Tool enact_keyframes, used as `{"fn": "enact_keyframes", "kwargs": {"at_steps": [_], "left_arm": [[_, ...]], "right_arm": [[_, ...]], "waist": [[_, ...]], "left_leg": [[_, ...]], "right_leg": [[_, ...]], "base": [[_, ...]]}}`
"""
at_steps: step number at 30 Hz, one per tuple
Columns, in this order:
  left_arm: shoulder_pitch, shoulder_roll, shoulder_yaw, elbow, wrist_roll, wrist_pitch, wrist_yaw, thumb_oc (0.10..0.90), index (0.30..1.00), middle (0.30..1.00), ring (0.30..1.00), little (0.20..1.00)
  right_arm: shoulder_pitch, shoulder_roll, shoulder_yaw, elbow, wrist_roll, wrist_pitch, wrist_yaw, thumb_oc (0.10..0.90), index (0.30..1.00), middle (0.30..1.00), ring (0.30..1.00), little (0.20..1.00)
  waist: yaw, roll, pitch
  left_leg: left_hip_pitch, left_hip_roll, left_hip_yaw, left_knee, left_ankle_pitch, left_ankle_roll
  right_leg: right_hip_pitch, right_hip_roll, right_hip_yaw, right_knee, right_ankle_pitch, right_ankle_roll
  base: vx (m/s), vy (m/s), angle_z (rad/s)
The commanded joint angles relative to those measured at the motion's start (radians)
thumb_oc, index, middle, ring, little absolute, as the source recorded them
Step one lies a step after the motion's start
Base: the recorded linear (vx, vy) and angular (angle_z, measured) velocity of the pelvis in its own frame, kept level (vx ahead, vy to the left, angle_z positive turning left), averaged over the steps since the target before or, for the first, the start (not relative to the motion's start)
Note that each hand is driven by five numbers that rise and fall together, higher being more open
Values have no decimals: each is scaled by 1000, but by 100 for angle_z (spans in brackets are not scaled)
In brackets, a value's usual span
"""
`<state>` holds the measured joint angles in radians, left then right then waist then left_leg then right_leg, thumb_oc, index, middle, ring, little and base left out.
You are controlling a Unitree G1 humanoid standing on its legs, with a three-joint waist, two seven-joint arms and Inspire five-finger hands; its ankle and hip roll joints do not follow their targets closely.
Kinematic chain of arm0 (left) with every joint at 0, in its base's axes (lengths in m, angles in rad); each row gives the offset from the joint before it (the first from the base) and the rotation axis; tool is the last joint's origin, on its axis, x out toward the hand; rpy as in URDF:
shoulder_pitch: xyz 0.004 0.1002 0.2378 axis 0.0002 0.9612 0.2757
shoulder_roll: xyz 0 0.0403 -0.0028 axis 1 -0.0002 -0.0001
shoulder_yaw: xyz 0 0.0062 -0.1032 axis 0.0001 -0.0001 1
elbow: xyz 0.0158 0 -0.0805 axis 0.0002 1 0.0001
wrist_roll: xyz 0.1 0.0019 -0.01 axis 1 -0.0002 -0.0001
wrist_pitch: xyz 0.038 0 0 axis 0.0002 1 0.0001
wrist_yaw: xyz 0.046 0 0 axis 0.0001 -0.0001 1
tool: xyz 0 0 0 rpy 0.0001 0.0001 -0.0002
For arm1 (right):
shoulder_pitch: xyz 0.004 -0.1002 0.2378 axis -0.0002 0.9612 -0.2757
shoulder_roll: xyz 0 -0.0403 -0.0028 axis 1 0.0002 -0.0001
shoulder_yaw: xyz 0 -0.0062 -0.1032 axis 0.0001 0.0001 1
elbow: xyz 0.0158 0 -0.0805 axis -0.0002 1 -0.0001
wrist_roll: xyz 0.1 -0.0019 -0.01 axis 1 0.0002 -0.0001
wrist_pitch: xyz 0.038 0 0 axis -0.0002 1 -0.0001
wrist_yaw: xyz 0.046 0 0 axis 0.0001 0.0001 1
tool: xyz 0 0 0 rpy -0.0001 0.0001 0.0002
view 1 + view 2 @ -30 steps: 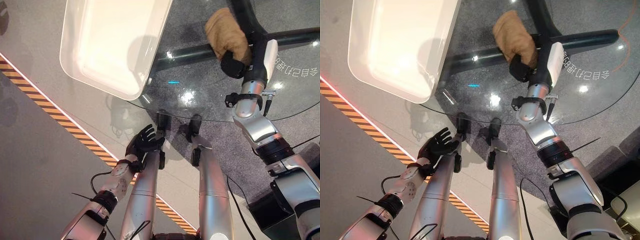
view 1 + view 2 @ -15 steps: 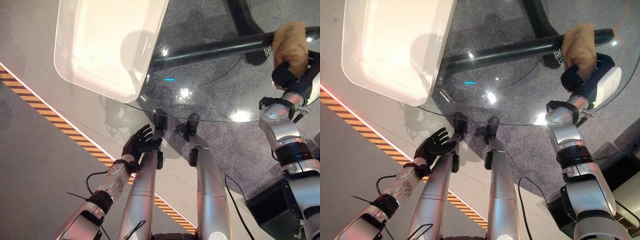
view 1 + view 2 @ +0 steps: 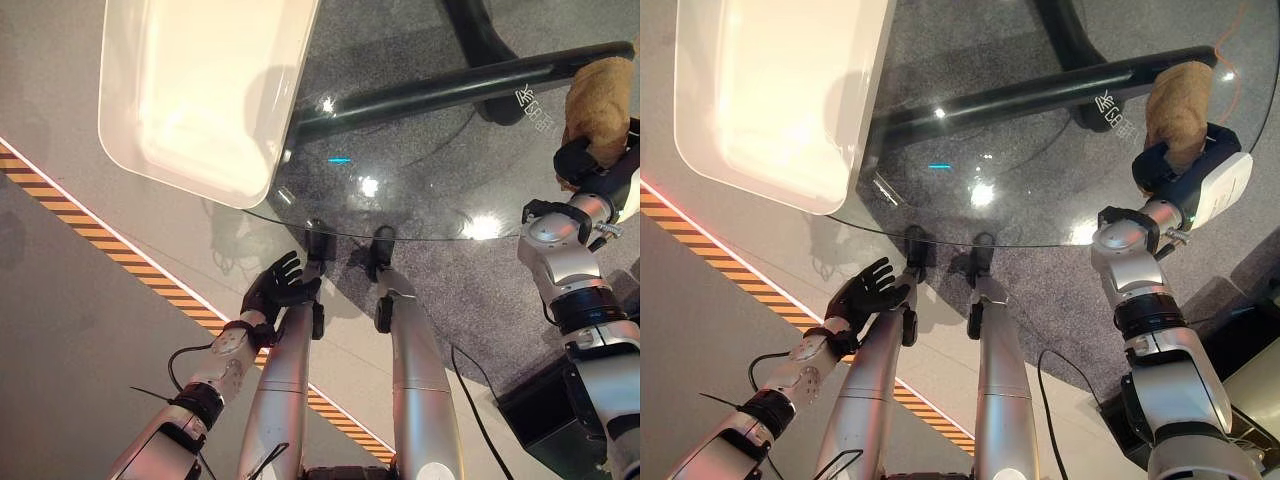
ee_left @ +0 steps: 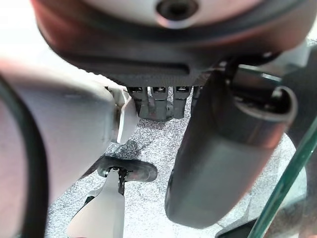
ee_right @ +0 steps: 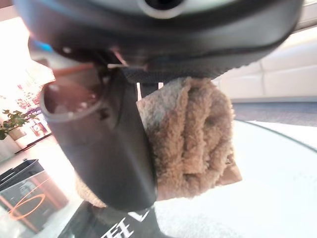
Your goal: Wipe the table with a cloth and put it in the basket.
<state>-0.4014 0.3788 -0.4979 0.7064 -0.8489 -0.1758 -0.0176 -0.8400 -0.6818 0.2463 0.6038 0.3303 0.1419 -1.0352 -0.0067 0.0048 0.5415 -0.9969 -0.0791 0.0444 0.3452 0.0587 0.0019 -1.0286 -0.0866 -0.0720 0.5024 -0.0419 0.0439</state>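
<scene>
Right robot hand [image 3: 1175, 165] clutches cloth [image 3: 1178, 110] over glass table [image 3: 1040, 160].

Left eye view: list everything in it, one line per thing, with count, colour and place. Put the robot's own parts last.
Table: one, clear round glass on a dark base, centre to right.
Basket: one, white, rectangular tray-like, on the table's left edge, overhanging the floor.
Cloth: one, tan, fuzzy, bunched, at the table's right side, held in the right robot hand.
Floor stripe: one, orange and black, running diagonally over the grey floor at left.
Carpet: one, grey speckled, under the table.
Left robot hand: one, dark, fingers spread, low beside the table's near edge, holding nothing.
Right robot hand: one, dark, curled round the cloth.
</scene>
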Motion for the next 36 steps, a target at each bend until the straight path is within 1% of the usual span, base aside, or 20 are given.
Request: {"fn": "enact_keyframes", "kwargs": {"at_steps": [1, 6, 8, 13, 15, 16, 18, 21, 22, 23, 27, 29, 31, 36], "left_arm": [[152, -38, -25, -8, -3, 23, -19, 800, 900, 900, 900, 900], [148, -44, -21, 1, 0, 29, -25, 800, 900, 900, 900, 900], [145, -47, -19, 1, 4, 34, -27, 800, 900, 900, 900, 900], [134, -62, -11, 22, 17, 29, -39, 800, 900, 900, 900, 900], [130, -71, -7, 35, 20, 23, -44, 800, 900, 900, 900, 900], [130, -71, -7, 35, 20, 22, -44, 800, 900, 900, 900, 900], [125, -74, -8, 43, 21, 13, -47, 800, 900, 900, 900, 900], [124, -77, -9, 45, 23, 10, -46, 800, 900, 900, 900, 900], [125, -78, -7, 48, 25, 9, -48, 800, 900, 900, 900, 900], [123, -79, -4, 51, 29, 8, -50, 800, 900, 900, 900, 900], [117, -84, -1, 59, 34, 4, -52, 800, 900, 900, 900, 900], [121, -88, 6, 56, 42, 4, -53, 800, 900, 900, 900, 900], [121, -89, 7, 53, 45, 4, -51, 800, 900, 900, 900, 900], [129, -92, 13, 42, 56, 0, -46, 800, 900, 900, 900, 900]], "right_arm": [[-47, -136, 0, -140, -126, -34, -45, 100, 300, 300, 300, 200], [-73, -129, 17, -165, -159, -20, -15, 100, 300, 300, 300, 200], [-86, -122, 28, -174, -174, -9, 19, 100, 300, 300, 300, 200], [-104, -96, 78, -185, -198, 49, 147, 100, 300, 300, 300, 200], [-96, -85, 111, -192, -195, 83, 230, 100, 300, 300, 300, 200], [-95, -85, 113, -192, -195, 85, 236, 100, 300, 300, 300, 200], [-86, -70, 141, -188, -193, 94, 306, 100, 300, 300, 300, 200], [-72, -57, 158, -192, -181, 65, 347, 100, 300, 300, 300, 200], [-64, -47, 163, -200, -186, 43, 369, 100, 300, 300, 300, 200], [-59, -31, 166, -226, -203, 39, 399, 100, 300, 300, 300, 200], [-37, -4, 174, -258, -223, 28, 444, 100, 300, 300, 300, 200], [-11, 7, 182, -288, -232, 5, 488, 100, 300, 300, 300, 200], [-3, 10, 186, -301, -239, -5, 511, 100, 300, 300, 300, 200], [40, 37, 208, -396, -272, -76, 637, 100, 300, 300, 300, 200]], "waist": [[5, 49, -21], [8, 49, -21], [10, 50, -21], [15, 50, -21], [16, 48, -21], [16, 48, -21], [18, 49, -21], [19, 50, -21], [19, 49, -21], [19, 48, -21], [16, 46, -21], [13, 44, -21], [13, 43, -21], [8, 38, -21]], "left_leg": [[8, -26, -27, 132, -142, 33], [11, -26, -27, 135, -143, 32], [12, -27, -26, 137, -143, 32], [12, -29, -26, 133, -138, 31], [10, -29, -25, 128, -134, 30], [10, -29, -25, 127, -133, 30], [3, -29, -24, 122, -128, 29], [0, -29, -24, 121, -128, 29], [0, -30, -25, 122, -128, 30], [0, -29, -22, 121, -127, 28], [-3, -29, -18, 121, -123, 26], [-2, -28, -15, 116, -121, 27], [-4, -28, -15, 115, -120, 27], [-11, -29, -13, 111, -116, 27]], "right_leg": [[42, 29, 4, -166, 126, 54], [45, 27, 1, -161, 122, 54], [45, 27, -1, -158, 120, 54], [44, 27, -4, -154, 116, 52], [42, 25, -8, -155, 114, 51], [42, 25, -8, -155, 114, 51], [35, 21, -13, -157, 115, 51], [29, 21, -15, -152, 114, 51], [28, 22, -15, -149, 113, 51], [27, 22, -16, -148, 112, 52], [25, 22, -15, -147, 112, 53], [24, 21, -17, -148, 113, 54], [24, 20, -17, -150, 113, 54], [14, 22, -15, -150, 116, 57]], "base": [[0, 0, 0], [-1, 7, 1], [0, 0, 0], [0, 0, 0], [-3, 11, 2], [-10, 15, 5], [-11, 13, 4], [2, 12, 6], [2, 16, 4], [0, 17, 4], [0, 0, 0], [-4, 11, -2], [0, 0, 0], [0, 0, 0]]}}
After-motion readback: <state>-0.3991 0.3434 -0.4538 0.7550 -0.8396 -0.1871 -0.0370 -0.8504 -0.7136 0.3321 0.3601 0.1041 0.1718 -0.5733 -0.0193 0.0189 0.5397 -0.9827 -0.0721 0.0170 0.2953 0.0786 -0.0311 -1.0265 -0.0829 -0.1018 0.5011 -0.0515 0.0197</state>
